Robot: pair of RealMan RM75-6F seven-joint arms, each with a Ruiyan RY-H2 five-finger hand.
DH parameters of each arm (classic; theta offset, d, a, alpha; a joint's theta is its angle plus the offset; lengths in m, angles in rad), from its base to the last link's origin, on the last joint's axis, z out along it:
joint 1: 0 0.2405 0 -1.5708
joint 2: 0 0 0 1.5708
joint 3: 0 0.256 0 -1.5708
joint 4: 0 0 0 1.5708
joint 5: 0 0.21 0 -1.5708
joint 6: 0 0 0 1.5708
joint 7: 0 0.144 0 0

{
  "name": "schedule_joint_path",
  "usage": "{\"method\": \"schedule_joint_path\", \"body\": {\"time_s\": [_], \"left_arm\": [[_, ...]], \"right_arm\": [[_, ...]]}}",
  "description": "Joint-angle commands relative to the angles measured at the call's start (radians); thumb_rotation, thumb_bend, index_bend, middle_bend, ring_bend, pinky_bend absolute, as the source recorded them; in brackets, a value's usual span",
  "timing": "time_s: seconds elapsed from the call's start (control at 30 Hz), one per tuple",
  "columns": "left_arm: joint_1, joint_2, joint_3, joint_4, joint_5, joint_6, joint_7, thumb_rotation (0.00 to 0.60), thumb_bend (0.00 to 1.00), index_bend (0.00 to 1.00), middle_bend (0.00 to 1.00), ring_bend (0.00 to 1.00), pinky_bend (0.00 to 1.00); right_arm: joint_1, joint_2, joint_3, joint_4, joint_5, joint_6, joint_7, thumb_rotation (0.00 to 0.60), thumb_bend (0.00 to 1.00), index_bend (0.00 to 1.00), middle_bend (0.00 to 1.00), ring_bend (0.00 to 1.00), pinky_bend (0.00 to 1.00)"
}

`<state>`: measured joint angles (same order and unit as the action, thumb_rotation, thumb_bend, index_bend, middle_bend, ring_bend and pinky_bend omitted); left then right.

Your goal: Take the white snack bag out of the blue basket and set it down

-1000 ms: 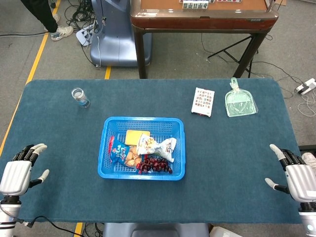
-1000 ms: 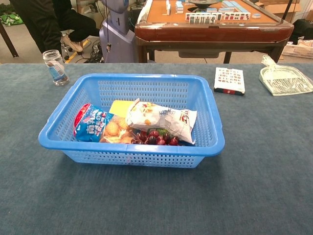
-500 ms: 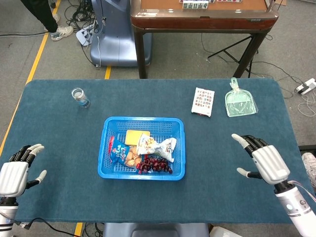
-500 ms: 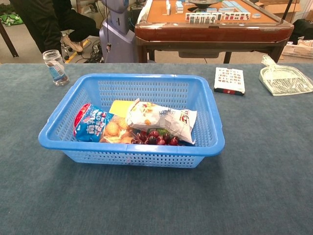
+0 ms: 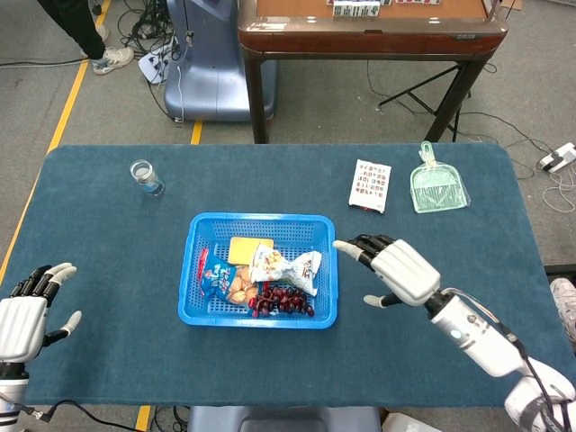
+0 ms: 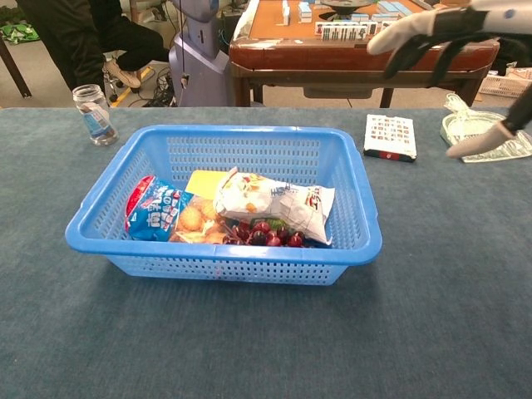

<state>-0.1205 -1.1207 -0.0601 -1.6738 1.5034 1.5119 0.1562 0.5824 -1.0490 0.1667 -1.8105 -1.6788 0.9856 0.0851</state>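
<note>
White bag (image 5: pixel 286 267) lies in the blue basket (image 5: pixel 200 232), just behind the cherries (image 5: pixel 283 301), its long side going left to right. Right hand (image 5: pixel 396 268) is spread and empty just right of the basket, much nearer than the spread left hand (image 5: pixel 27 312).

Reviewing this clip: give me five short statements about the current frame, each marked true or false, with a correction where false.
1. The white snack bag lies inside the blue basket. True.
2. The right hand grips the white snack bag. False: it is open beside the basket's right rim, holding nothing.
3. The left hand is open near the table's left edge. True.
4. The glass jar stands inside the basket. False: it stands on the table, beyond the basket's far left corner.
5. A blue snack bag lies in the left part of the basket. True.
</note>
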Motion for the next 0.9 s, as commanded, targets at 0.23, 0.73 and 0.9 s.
{"method": "schedule_joint_path", "body": {"time_s": [0.23, 0.73, 0.9], "left_arm": [[0.006, 0.005, 0.0, -0.006, 0.007, 0.013, 0.005, 0.6, 0.27, 0.26, 0.21, 0.16, 0.24], [0.026, 0.014, 0.003, -0.006, 0.008, 0.034, -0.004, 0.6, 0.27, 0.26, 0.21, 0.16, 0.24], [0.032, 0.013, 0.004, 0.004, 0.001, 0.035, -0.016, 0.6, 0.27, 0.26, 0.21, 0.16, 0.25]], "right_arm": [[0.177, -0.174, 0.054, 0.132, 0.115, -0.17, -0.057, 0.6, 0.05, 0.1, 0.23, 0.18, 0.29], [0.38, -0.441, 0.067, 0.386, 0.234, -0.331, -0.096, 0.6, 0.05, 0.1, 0.23, 0.18, 0.29], [0.425, -0.503, 0.055, 0.452, 0.258, -0.366, -0.117, 0.6, 0.05, 0.1, 0.23, 0.18, 0.29]]}}
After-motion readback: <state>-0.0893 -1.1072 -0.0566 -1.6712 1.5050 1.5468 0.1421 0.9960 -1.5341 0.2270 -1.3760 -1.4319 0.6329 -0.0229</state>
